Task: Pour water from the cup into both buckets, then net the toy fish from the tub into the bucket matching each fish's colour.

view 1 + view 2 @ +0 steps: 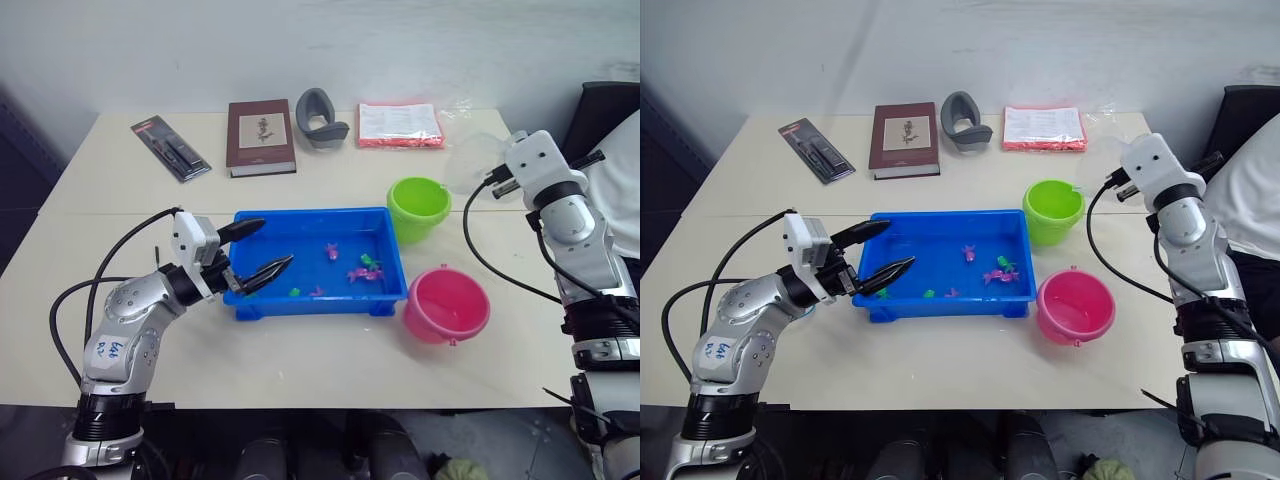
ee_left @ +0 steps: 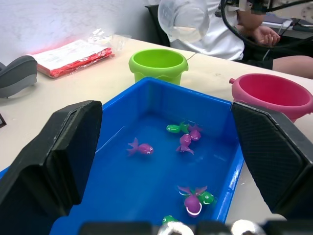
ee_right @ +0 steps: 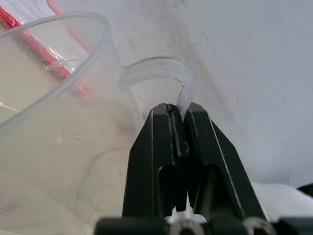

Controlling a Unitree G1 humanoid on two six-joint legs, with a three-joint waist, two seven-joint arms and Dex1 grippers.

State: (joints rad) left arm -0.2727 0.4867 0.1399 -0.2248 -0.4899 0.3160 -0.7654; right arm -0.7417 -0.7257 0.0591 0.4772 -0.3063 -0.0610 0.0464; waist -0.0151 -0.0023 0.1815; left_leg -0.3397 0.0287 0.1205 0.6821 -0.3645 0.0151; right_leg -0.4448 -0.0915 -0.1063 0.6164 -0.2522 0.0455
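Right wrist view is showing you your right gripper [image 3: 177, 115] clamping the cup's [image 2: 184, 18] handle above the green bucket [image 1: 419, 207], pouring seemingly unfinished, while your left gripper [image 1: 262, 250] is gaping over the tub [image 1: 240, 292], fish [image 2: 139, 147] unnetted.

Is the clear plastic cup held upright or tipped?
Tipped: the clear plastic cup hangs with its base downward-angled beyond the lime green bucket, its handle pinched by the right gripper.
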